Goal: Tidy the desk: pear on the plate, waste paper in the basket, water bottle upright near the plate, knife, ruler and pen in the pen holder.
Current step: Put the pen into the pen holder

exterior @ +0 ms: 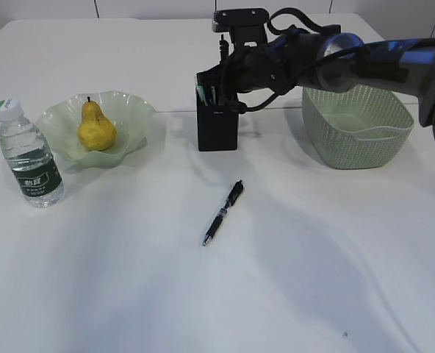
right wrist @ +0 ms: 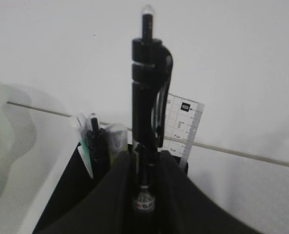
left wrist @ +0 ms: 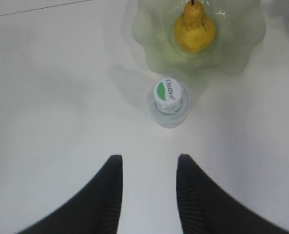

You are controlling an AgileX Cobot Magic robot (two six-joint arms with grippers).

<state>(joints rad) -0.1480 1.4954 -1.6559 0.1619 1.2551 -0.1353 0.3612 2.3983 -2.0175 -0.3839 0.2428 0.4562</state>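
Note:
The yellow pear (exterior: 96,128) lies on the green plate (exterior: 133,118). The water bottle (exterior: 31,156) stands upright left of the plate. My right gripper (right wrist: 147,161) is shut on a black pen (right wrist: 149,78), held upright over the black pen holder (exterior: 217,126). The ruler (right wrist: 184,124) and pastel knives (right wrist: 86,141) stand in the holder. Another dark pen (exterior: 224,212) lies on the desk (exterior: 203,294). The green basket (exterior: 357,125) stands right of the holder. My left gripper (left wrist: 149,163) is open above the desk, short of the bottle (left wrist: 169,105), pear (left wrist: 194,30) and plate (left wrist: 242,34).
The right arm (exterior: 350,59) reaches across above the basket toward the holder. A seam line (right wrist: 242,152) runs across the desk behind the holder. No waste paper shows in any view.

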